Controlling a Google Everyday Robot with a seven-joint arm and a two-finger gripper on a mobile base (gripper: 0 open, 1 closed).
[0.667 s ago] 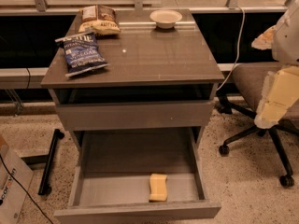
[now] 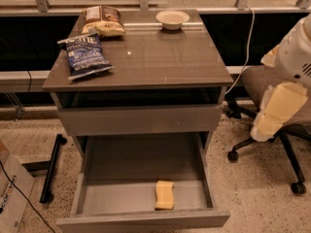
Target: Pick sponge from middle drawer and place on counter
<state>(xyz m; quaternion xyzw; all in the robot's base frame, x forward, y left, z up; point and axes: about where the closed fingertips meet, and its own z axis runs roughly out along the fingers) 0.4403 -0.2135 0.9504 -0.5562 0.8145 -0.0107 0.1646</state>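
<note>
item: gripper (image 2: 278,111), pale yellow padding under a white arm housing, at the far right of the view, in front of an office chair (image 2: 252,81), level with the cabinet's upper front and well apart from it; holds nothing visible; open or closed: cannot tell.
item: sponge (image 2: 164,194), pale yellow block, lying flat on the floor of the middle drawer (image 2: 116,198), right of centre, close behind the front panel.
item: middle drawer, pulled fully out, low in the cabinet.
item: counter (image 2: 160,57), glossy grey-brown top, carrying a blue chip bag (image 2: 85,56) at front left, a brown chip bag (image 2: 103,21) at back left and a white bowl (image 2: 172,19) at the back edge.
</note>
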